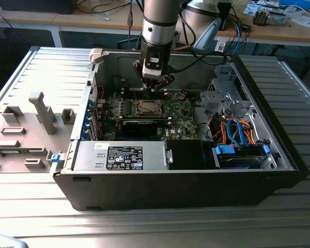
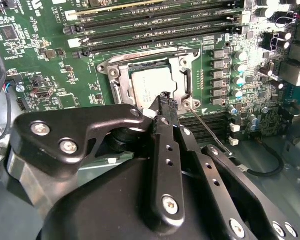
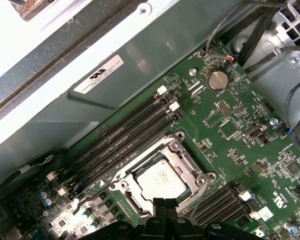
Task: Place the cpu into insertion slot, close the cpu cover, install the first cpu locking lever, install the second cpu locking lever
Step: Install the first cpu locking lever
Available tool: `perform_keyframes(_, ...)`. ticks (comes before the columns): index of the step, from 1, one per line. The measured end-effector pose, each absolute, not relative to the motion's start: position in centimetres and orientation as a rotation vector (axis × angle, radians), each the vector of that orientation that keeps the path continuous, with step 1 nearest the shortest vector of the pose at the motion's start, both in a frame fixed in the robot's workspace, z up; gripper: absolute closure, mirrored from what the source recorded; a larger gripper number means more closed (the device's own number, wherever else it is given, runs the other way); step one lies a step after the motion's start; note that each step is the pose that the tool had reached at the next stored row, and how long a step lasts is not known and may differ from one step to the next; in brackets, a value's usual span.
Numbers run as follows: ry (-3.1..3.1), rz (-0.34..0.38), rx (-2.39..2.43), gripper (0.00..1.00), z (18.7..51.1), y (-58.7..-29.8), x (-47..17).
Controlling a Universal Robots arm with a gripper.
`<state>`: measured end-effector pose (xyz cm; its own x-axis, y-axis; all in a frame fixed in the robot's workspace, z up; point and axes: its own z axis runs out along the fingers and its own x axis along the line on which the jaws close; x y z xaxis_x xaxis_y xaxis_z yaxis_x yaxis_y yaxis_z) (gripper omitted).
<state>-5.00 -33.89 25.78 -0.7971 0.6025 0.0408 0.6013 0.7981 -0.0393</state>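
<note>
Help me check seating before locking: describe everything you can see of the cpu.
The cpu is a flat square chip with a pale silvery-grey metal top bearing faint print. It lies level in the insertion slot, with the cpu cover apparently lowered around its edges and its top showing through the window. The gripper, jaws shut, hangs at one edge; whether it touches the chip cannot be told.

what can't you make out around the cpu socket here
- Second wrist view: the gripper hides the near side of the insertion slot, so whether its fingers touch the locking lever cannot be told.
- First wrist view: the fingers cover one corner of the cpu cover.
- Exterior view: the cpu is too small to tell chip from cover.
</note>
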Motion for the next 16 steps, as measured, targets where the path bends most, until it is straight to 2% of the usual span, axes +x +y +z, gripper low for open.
perform_keyframes(16,-2.946,0.039,-0.933,0.89,25.78,-33.89,-5.0)
